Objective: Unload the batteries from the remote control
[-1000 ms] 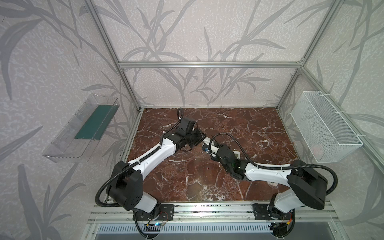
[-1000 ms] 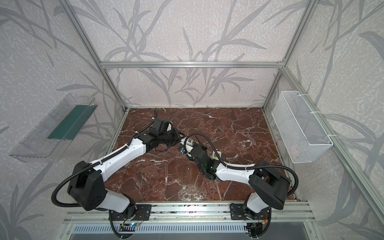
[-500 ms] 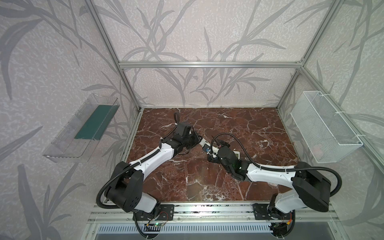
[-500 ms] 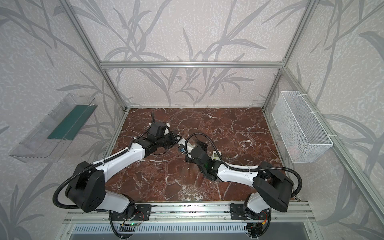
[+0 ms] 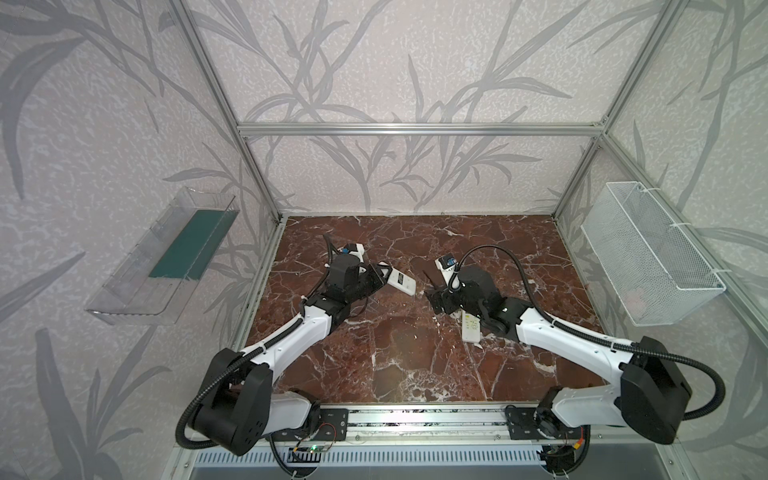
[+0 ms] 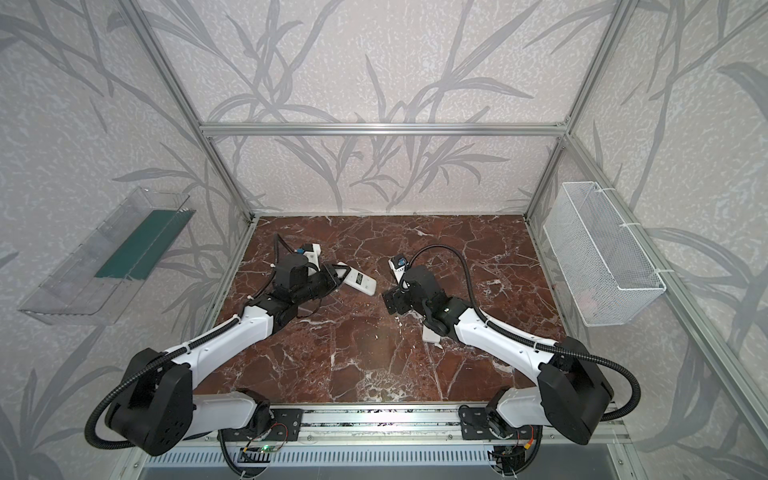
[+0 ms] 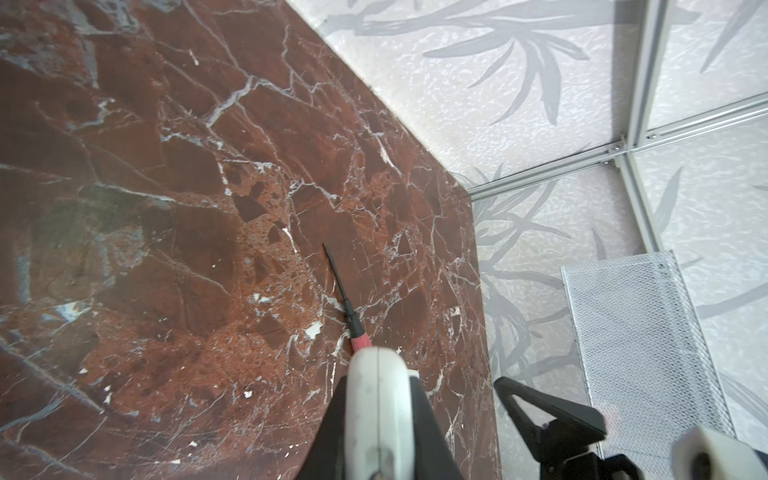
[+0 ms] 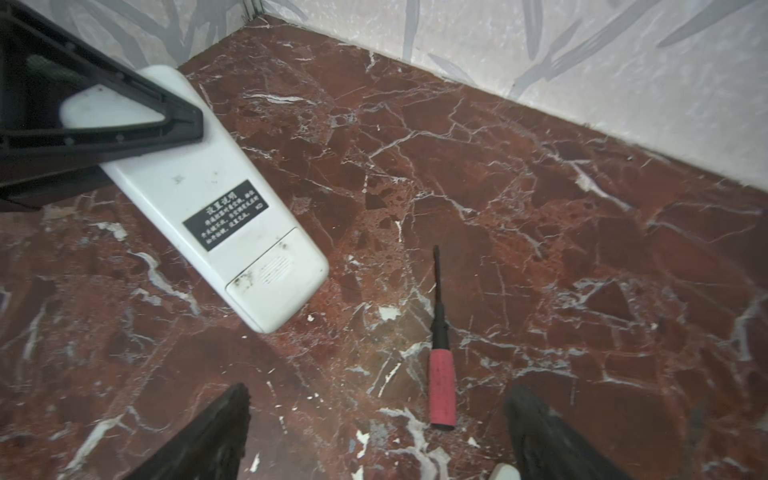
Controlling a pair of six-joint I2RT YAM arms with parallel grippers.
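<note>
On the left wall of a wallpapered test cell, a clear plastic bin (image 5: 124, 291) holds a dark green liner (image 5: 187, 245). Opposite, a white wire-mesh basket (image 5: 648, 257) hangs on the right wall, its contents too blurred to tell.

Between them spreads a red-brown, marble-patterned floor (image 5: 395, 353) veined in white. It is fenced by aluminium framing (image 5: 415, 129) and pale, pebbled wallpaper (image 5: 395, 83) printed with grey leaves.

At centre, the left gripper (image 5: 384, 274) pinches one end of a white remote control (image 8: 166, 187), held tilted with its back side up. The back shows a black label (image 8: 226, 216) and a ribbed battery door (image 8: 274, 274) that sits closed, so the batteries are hidden from view.

The right gripper (image 8: 380, 419) hovers with jaws spread wide. A thin screwdriver (image 8: 440, 357), with a black shaft and a red handle, lies flat on the floor. Its handle end sits between the black fingers (image 8: 224, 428), touching neither.

A second white remote (image 5: 471, 328) lies button side up beneath the right arm.
</note>
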